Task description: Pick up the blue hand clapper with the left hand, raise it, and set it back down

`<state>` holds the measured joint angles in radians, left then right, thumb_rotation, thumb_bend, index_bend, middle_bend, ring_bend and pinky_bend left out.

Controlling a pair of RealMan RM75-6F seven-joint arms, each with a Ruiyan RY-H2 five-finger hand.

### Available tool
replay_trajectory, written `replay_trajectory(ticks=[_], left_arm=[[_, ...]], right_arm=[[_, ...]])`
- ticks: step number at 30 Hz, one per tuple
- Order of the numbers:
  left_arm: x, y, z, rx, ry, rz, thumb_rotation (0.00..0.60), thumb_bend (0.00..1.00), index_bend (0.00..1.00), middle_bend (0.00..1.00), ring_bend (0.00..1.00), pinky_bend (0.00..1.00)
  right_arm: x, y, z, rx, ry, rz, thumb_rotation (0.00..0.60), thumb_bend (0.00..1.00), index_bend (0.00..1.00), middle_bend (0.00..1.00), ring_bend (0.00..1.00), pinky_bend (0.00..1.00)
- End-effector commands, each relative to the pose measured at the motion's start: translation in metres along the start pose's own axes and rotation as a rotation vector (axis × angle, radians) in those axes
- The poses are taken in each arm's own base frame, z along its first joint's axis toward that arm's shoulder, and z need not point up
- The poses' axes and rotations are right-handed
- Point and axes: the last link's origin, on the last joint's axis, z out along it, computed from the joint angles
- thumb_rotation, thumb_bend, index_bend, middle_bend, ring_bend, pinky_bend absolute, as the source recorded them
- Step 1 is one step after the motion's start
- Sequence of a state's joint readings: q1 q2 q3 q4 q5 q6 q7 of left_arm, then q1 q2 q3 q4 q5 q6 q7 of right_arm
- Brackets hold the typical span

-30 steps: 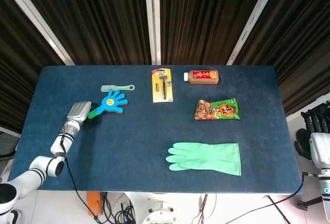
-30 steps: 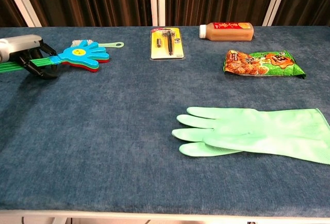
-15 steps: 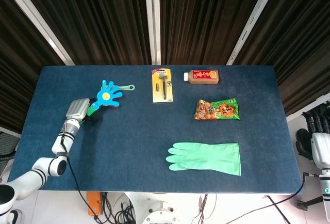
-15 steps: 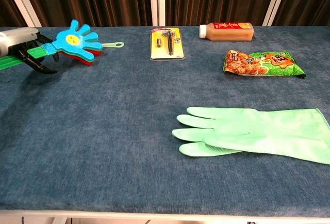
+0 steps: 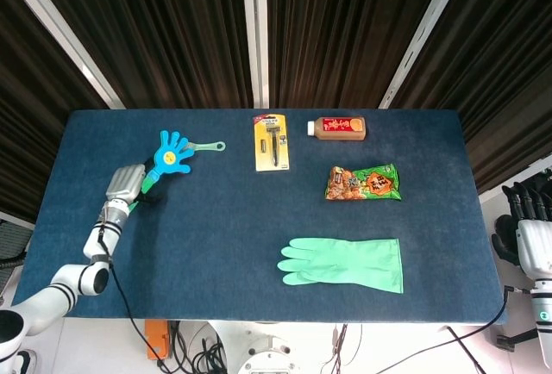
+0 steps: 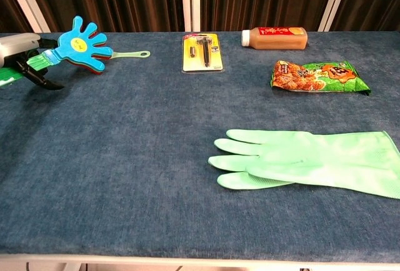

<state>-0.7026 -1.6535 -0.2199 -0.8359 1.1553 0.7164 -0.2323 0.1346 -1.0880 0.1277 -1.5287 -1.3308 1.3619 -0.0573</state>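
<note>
1. Chest view shows the left hand (image 6: 22,52) at the far left edge of the table (image 6: 125,158), its fingers wrapped around the green handle of the blue hand clapper (image 6: 78,43).
2. Blue palm and fingers of the clapper tilt upward, clear of the cloth, with a red layer showing beneath the blue one. From the head view, the clapper (image 5: 171,153) sits over the table's back-left area, just beside a pale green brush (image 5: 205,146).
3. Judging by its look, the clapper is light, stiff plastic with loose stacked plates that may flap or rattle. The narrow handle is the sensible place to hold; a firm, steady grasp should keep it from swinging when lowered.
4. Right hand (image 5: 528,219) hangs off the table's right edge, holding nothing; whether its fingers are spread or curled I cannot tell.
5. Further out lie a razor pack (image 6: 202,52), a brown bottle (image 6: 274,37), a snack bag (image 6: 319,76) and a green rubber glove (image 6: 306,162), all well apart from the clapper.
</note>
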Motion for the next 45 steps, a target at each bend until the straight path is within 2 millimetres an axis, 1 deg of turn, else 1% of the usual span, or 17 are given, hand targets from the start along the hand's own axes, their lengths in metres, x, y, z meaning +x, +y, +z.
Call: replay_trajectory(ticks=[1,3,6,9,10,12,19,23,28,31,33,34,36,38,41,42,45], left_arm=[[0.001,-0.001,0.000,0.009,0.012,0.000,0.600,0.20,0.39,1.00,1.00,1.00],[0.001,-0.001,0.000,0.012,0.017,0.004,0.600,0.20,0.64,1.00,1.00,1.00],[0.001,-0.001,0.000,0.015,0.015,0.005,0.600,0.20,0.86,1.00,1.00,1.00],[0.002,-0.001,0.000,0.015,0.014,0.003,0.600,0.20,0.96,1.00,1.00,1.00],[0.002,-0.001,0.000,0.014,0.014,0.002,0.600,0.20,0.98,1.00,1.00,1.00],[0.002,-0.001,0.000,0.012,0.013,0.003,0.600,0.20,1.00,1.00,1.00,1.00],[0.002,0.001,-0.002,-0.008,0.003,-0.010,0.600,0.21,1.00,1.00,1.00,1.00],[0.004,0.005,-0.005,-0.042,0.023,-0.007,0.600,0.25,1.00,1.00,1.00,1.00],[0.007,0.011,-0.008,-0.101,0.041,-0.013,0.600,0.38,1.00,1.00,1.00,1.00],[0.008,0.017,-0.012,-0.133,0.037,-0.048,0.600,0.50,1.00,1.00,1.00,1.00],[0.009,0.020,-0.015,-0.156,0.041,-0.082,0.600,0.63,1.00,1.00,1.00,1.00],[0.010,0.022,-0.016,-0.166,0.045,-0.100,0.600,0.66,1.00,1.00,1.00,1.00],[0.013,0.024,-0.020,-0.186,0.054,-0.144,0.600,0.68,1.00,1.00,1.00,1.00],[0.017,0.029,-0.025,-0.213,0.064,-0.236,0.600,0.69,1.00,1.00,1.00,1.00],[0.026,0.041,-0.036,-0.249,0.021,-0.577,0.600,0.70,1.00,1.00,1.00,1.00],[0.033,0.045,-0.041,-0.267,-0.007,-0.732,0.600,0.71,1.00,1.00,1.00,1.00],[0.053,0.050,-0.049,-0.319,-0.059,-0.995,0.600,0.74,1.00,1.00,1.00,1.00]], right_arm=[[0.000,0.000,0.000,-0.001,-0.005,-0.002,0.600,0.28,0.00,0.00,0.00,0.00],[0.000,0.000,0.000,-0.003,-0.010,-0.004,0.600,0.28,0.00,0.00,0.00,0.00],[0.000,-0.001,0.000,-0.003,-0.012,-0.005,0.600,0.28,0.00,0.00,0.00,0.00],[0.001,-0.001,0.000,-0.003,-0.010,-0.004,0.600,0.28,0.00,0.00,0.00,0.00],[0.001,-0.001,0.000,-0.003,-0.008,-0.005,0.600,0.28,0.00,0.00,0.00,0.00],[0.001,-0.001,0.000,-0.003,-0.007,-0.005,0.600,0.28,0.00,0.00,0.00,0.00],[0.003,-0.001,0.000,-0.002,-0.001,-0.004,0.600,0.28,0.00,0.00,0.00,0.00],[0.003,-0.001,-0.001,-0.002,-0.002,-0.005,0.600,0.29,0.00,0.00,0.00,0.00],[0.003,-0.002,-0.001,0.001,-0.001,-0.005,0.600,0.29,0.00,0.00,0.00,0.00],[0.003,-0.002,-0.001,0.001,0.000,-0.006,0.600,0.29,0.00,0.00,0.00,0.00],[0.003,-0.002,-0.002,0.000,0.000,-0.007,0.600,0.29,0.00,0.00,0.00,0.00],[0.003,-0.001,-0.002,-0.001,0.001,-0.006,0.600,0.29,0.00,0.00,0.00,0.00],[0.003,-0.001,-0.002,-0.001,0.003,-0.006,0.600,0.29,0.00,0.00,0.00,0.00],[0.004,-0.001,-0.003,-0.002,0.005,-0.005,0.600,0.28,0.00,0.00,0.00,0.00],[0.004,-0.001,-0.003,-0.003,0.005,-0.005,0.600,0.28,0.00,0.00,0.00,0.00],[0.004,-0.001,-0.003,-0.003,0.003,-0.005,0.600,0.28,0.00,0.00,0.00,0.00],[0.003,-0.003,-0.003,0.001,0.002,-0.005,0.600,0.28,0.00,0.00,0.00,0.00]])
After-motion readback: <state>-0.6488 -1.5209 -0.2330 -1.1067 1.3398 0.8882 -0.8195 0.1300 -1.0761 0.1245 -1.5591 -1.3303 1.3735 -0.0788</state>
